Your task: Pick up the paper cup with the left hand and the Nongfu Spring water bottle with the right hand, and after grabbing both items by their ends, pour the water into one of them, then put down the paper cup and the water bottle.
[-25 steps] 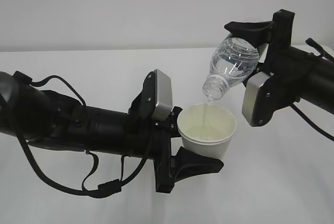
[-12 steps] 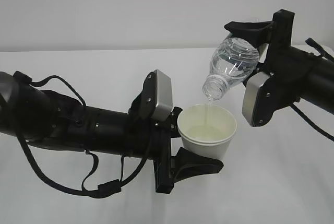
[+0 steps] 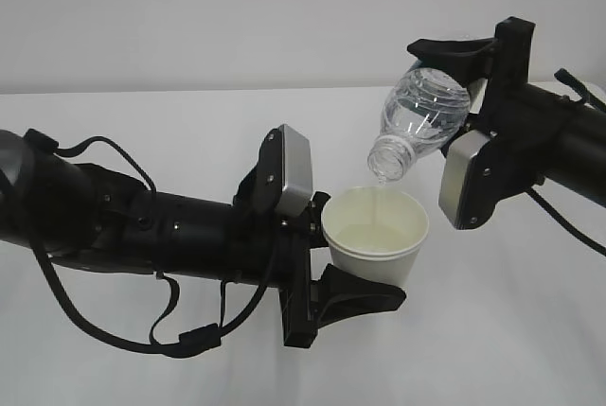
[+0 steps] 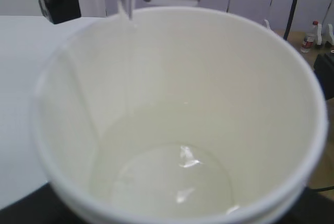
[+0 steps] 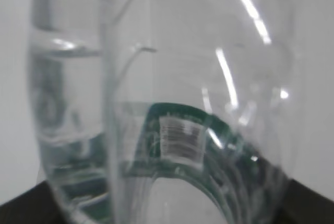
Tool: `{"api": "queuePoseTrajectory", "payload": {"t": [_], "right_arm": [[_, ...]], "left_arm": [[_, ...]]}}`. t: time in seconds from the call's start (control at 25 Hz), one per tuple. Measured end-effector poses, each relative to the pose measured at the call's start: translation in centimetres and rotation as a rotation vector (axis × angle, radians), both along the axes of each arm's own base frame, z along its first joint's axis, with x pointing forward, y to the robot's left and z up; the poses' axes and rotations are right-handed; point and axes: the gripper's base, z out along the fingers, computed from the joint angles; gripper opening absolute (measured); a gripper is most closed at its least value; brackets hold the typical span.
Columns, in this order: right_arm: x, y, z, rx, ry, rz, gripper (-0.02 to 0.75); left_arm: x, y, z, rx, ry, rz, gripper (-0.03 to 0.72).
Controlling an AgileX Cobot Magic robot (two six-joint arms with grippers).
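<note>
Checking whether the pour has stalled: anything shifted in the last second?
Nothing visibly moved. The clear ribbed plastic bottle stays tipped neck-down in the right pincer, thin water stream still falling into the white paper cup held by the left pincer.

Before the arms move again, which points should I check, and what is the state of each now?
1. Cup held in left gripper: ok.
2. Bottle held in right gripper: ok.
3. Bottle mouth over the cup opening: ok.
4. Water level far below the cup rim: ok.
5. Pouring finished: not ok; a thin stream falls into the cup.
6. Water left in the bottle: cannot tell how much.
</note>
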Motion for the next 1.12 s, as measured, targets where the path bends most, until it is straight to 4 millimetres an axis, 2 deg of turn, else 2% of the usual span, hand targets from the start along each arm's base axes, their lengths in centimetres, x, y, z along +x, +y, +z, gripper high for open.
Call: {"api": "queuePoseTrajectory", "payload": {"t": [1.12], "right_arm": [[-0.01, 0.02, 0.07, -0.011, -0.018, 0.003, 0.483]], "left_arm": [[0.19, 0.01, 0.01, -0.001, 0.006, 0.023, 0.484]]}}
